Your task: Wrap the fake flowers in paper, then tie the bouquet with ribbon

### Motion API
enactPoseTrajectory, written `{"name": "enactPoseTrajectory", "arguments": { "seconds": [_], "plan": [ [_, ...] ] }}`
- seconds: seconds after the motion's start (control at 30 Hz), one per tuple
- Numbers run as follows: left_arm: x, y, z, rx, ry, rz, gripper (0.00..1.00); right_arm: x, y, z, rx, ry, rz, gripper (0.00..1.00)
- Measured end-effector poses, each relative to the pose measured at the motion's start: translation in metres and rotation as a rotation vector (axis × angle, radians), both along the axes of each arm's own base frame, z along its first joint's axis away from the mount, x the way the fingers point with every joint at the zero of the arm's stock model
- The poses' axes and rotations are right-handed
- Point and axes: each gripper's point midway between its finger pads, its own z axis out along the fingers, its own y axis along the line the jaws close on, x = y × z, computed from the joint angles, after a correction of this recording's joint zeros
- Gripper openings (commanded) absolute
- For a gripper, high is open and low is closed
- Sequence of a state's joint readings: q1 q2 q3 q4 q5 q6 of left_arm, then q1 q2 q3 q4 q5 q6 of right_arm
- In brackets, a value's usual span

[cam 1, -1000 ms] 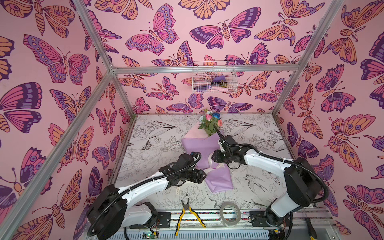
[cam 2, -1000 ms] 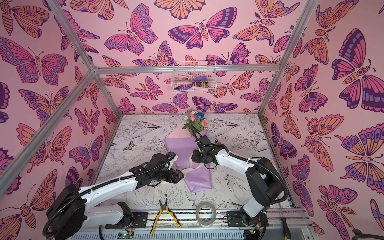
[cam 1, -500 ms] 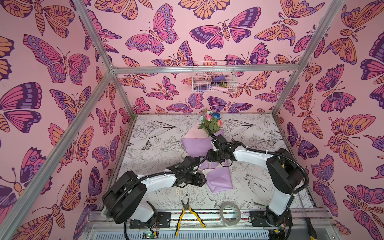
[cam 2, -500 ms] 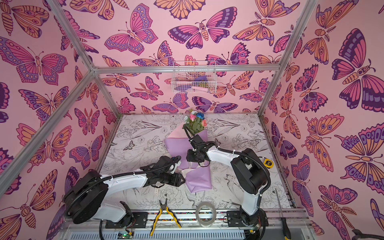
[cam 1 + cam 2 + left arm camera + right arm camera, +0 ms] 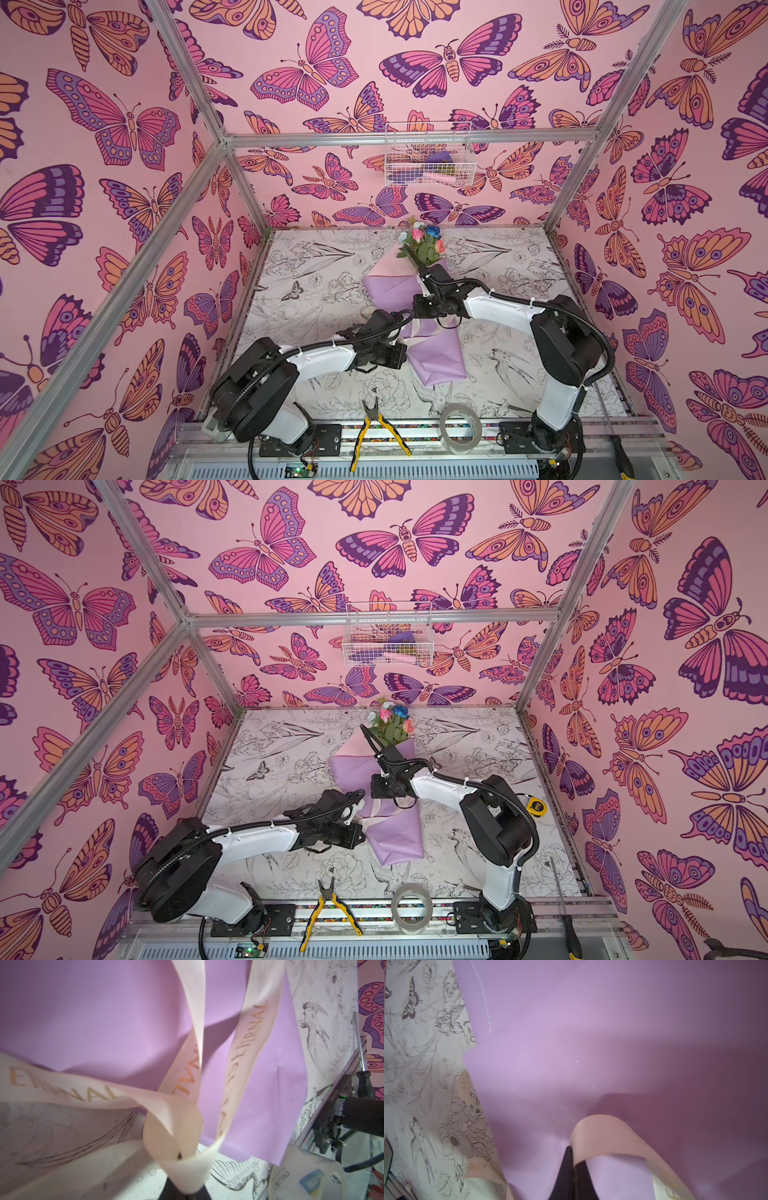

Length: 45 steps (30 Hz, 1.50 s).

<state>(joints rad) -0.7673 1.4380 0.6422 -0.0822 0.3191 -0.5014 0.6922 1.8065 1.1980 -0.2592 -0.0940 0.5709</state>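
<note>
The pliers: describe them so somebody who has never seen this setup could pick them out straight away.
Look along the metal rail at the near edge of the table. The pliers lie across it, left of the clear roll of tape. Two splayed yellow handles and a dark nose set them apart.

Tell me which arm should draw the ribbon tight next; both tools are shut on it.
Left, probably. The left tool pinches the ribbon beside the bouquet, with bare table behind it to pull across; the right tool holds a loop over the paper.
</note>
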Motion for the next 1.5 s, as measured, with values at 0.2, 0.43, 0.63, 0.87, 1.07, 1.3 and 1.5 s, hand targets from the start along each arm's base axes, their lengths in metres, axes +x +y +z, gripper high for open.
{"name": "enactPoseTrajectory", "arguments": {
  "seconds": [0.2,0.43,0.63,0.87,1.07,1.3,1.5],
  "plan": [
    [0.01,-0.009,0.055,-0.088,-0.116,-0.012,0.0,0.007,-0.022,0.056,-0.042,-0.159,-0.029,0.0],
    [0.021,-0.021,0.079,-0.125,-0.154,-0.023,0.0,0.013,-0.055,0.115,-0.066,-0.332,-0.095,0.0],
    [0.023,-0.023,0.075,-0.113,-0.137,-0.025,0.0,0.016,-0.095,0.127,-0.114,-0.401,-0.203,0.0],
    [0.022,-0.023,0.075,-0.112,-0.124,-0.013,0.0,0.014,-0.142,0.114,-0.288,-0.448,-0.346,0.0],
    [0.021,-0.01,0.067,-0.103,-0.092,0.039,0.0,0.021,-0.159,0.095,-0.372,-0.416,-0.393,0.0],
    [0.014,0.035,0.046,-0.091,-0.019,0.189,0.0,0.023,-0.171,0.052,-0.432,-0.303,-0.39,0.0],
    [0.011,0.069,0.026,-0.089,0.05,0.333,0.0,0.024,-0.166,0.034,-0.444,-0.24,-0.356,0.0]
  ]
}}
